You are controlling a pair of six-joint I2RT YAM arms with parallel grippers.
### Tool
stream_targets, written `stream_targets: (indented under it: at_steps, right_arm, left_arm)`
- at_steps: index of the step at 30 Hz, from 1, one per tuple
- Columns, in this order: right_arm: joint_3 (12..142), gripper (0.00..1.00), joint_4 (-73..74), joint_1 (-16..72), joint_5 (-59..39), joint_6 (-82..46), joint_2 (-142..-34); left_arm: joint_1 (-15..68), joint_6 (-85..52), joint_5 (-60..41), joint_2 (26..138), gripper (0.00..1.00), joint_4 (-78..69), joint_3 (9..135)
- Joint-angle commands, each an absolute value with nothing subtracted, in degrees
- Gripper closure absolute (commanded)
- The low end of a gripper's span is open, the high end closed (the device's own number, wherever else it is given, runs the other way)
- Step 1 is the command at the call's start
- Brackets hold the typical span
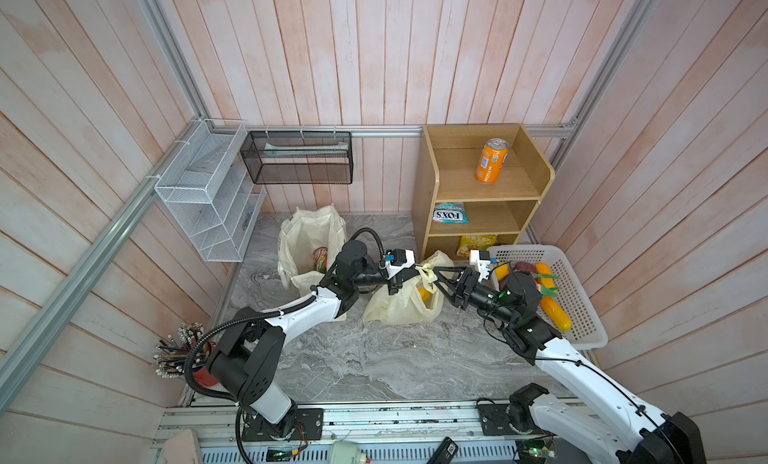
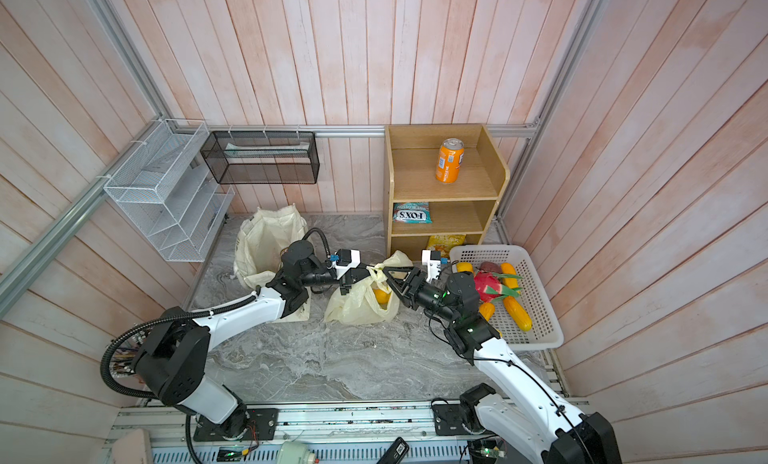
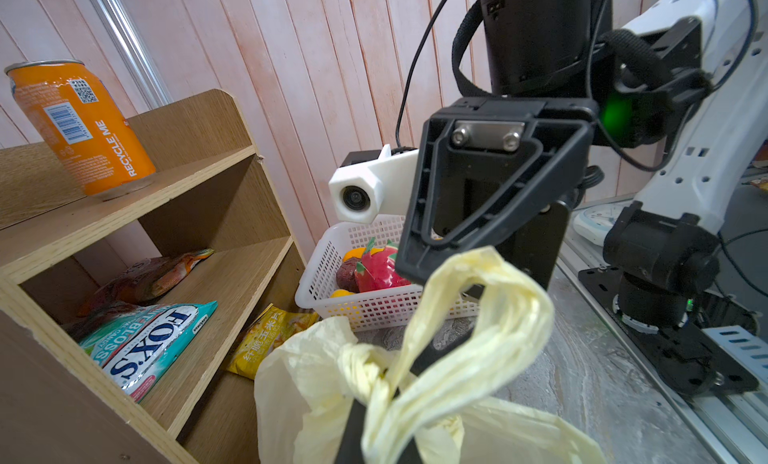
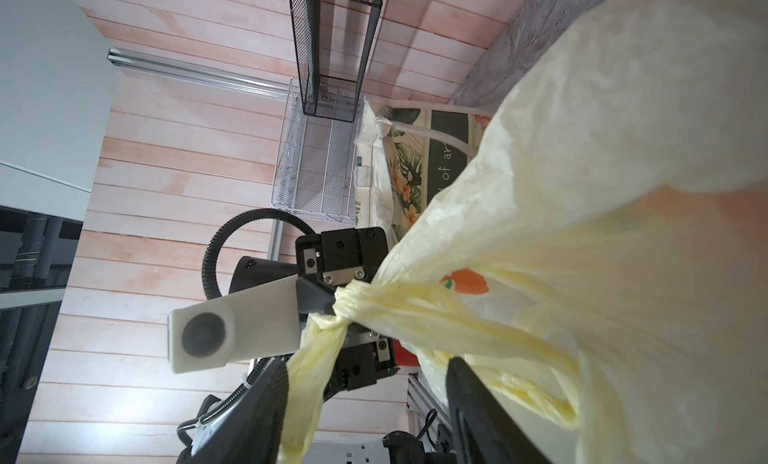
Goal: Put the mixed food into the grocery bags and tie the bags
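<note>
While the knot sat half drawn: I had the thin cream plastic carrier bag standing mid-bench, just beside the boxy cream canvas tote, with an orange toy fruit showing inside it.
Left claw: it was clamped tight on one twisted handle of the bag, right at the knot.
Right claw: its jaws stood apart and gripped nothing. The other handle loop merely hung over one finger.
Slip risk: I judged that a pull could slide the loop off that finger and leave the knot slack.
Tear risk: hard opposing pulls could have ripped the thin film.
Tip risk: a sideways drag might have toppled the bag.
Lockout risk: yellow toy fruits lay in the white plastic basket, and a tight knot would have shut them out.
</note>
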State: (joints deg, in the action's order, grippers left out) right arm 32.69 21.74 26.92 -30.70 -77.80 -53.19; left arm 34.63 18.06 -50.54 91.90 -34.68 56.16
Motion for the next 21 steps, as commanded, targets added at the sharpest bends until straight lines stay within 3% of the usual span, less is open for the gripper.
stream_targets:
  at_steps: [1,21]
  right_arm:
    - [32.43,0.38,21.81,26.85,-30.11,-77.05,-53.09]
    - [34.90,0.38,26.11,24.71,-31.81,-77.25,-58.42]
  left_arm:
    - [34.89,18.87,-51.06,90.26,1.00,-34.39,56.04]
    - [34.90,19.95,-53.19,90.08,1.00,-33.22,55.85]
